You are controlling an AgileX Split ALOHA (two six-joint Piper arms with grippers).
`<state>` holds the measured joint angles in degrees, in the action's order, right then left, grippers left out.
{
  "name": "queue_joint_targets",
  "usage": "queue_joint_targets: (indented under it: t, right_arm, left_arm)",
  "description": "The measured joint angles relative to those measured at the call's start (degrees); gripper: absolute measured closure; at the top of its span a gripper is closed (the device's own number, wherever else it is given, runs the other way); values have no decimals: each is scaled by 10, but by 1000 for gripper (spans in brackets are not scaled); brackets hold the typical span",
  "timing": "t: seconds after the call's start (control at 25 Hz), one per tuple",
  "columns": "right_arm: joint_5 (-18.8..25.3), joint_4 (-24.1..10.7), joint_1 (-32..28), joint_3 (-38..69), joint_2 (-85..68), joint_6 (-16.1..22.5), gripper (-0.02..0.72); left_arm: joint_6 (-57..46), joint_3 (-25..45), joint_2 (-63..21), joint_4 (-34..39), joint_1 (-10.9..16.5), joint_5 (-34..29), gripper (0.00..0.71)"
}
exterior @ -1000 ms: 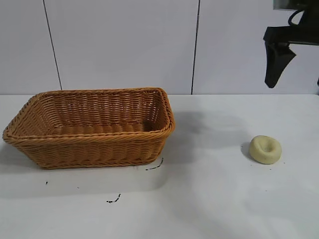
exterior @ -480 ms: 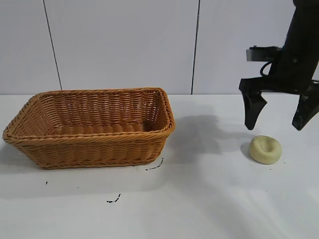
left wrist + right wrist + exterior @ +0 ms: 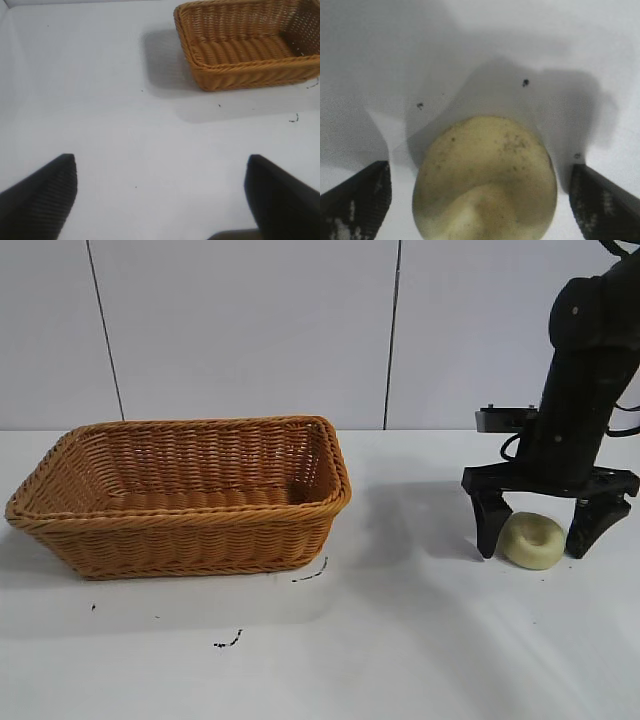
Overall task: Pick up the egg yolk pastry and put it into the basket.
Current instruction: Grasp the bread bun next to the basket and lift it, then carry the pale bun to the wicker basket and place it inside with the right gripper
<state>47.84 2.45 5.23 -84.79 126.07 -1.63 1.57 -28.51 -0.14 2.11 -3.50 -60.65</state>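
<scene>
Now my basket (image 3: 180,495) sits near the bench's left edge, and my left gripper (image 3: 160,192) waits wide open. Near the right edge, my right gripper (image 3: 548,535) is open around the pastry (image 3: 532,540). If I squeeze too hard, I might squash it.

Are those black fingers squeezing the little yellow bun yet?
Apart. The right wrist view shows white table between each of the right gripper fingers and the egg yolk pastry.
</scene>
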Motion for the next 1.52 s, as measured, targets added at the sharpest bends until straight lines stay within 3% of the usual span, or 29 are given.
queue_joint_targets:
  t: [0.08, 0.2, 0.48, 0.64, 0.92, 1.52]
  right_arm:
    - [5, -1, 0, 0, -14, 0, 527]
    - [16, -4, 0, 0, -54, 0, 550]
    - [37, -4, 0, -3, -173, -4, 555]
    - [80, -4, 0, -44, -189, -5, 555]
    - [79, 8, 14, -136, -168, -6, 555]
    - [119, 13, 278, -407, 31, 5, 555]
  left_arm:
    - [0, 0, 0, 0, 0, 0, 17]
    - [0, 0, 0, 0, 0, 0, 17]
    - [0, 0, 0, 0, 0, 0, 17]
    - [0, 0, 0, 0, 0, 0, 17]
    - [0, 0, 0, 0, 0, 0, 17]
    - [0, 0, 0, 0, 0, 0, 17]
